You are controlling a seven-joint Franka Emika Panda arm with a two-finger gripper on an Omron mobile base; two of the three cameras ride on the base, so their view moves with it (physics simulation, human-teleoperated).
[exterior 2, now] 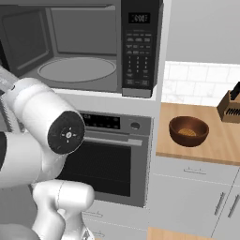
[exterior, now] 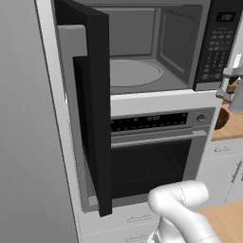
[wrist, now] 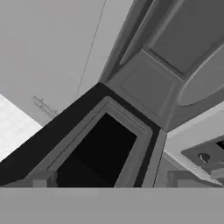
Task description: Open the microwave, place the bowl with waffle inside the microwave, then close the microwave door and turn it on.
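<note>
Your microwave door (exterior: 92,109) stands swung wide, the grey cavity and turntable (exterior 2: 76,69) bare, so the opening step looks done. The bowl (exterior 2: 188,131) sits on the wooden counter (exterior 2: 220,140), right of the oven (exterior 2: 110,159). Next, reach for it. I cannot tell how the jaws stand.

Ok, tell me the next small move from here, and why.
Probably pull the hand back from the door and swing right toward the bowl. The door already stands wide open, the microwave cavity is bare down to its turntable, and the bowl sits untouched on the counter right of the oven.
</note>
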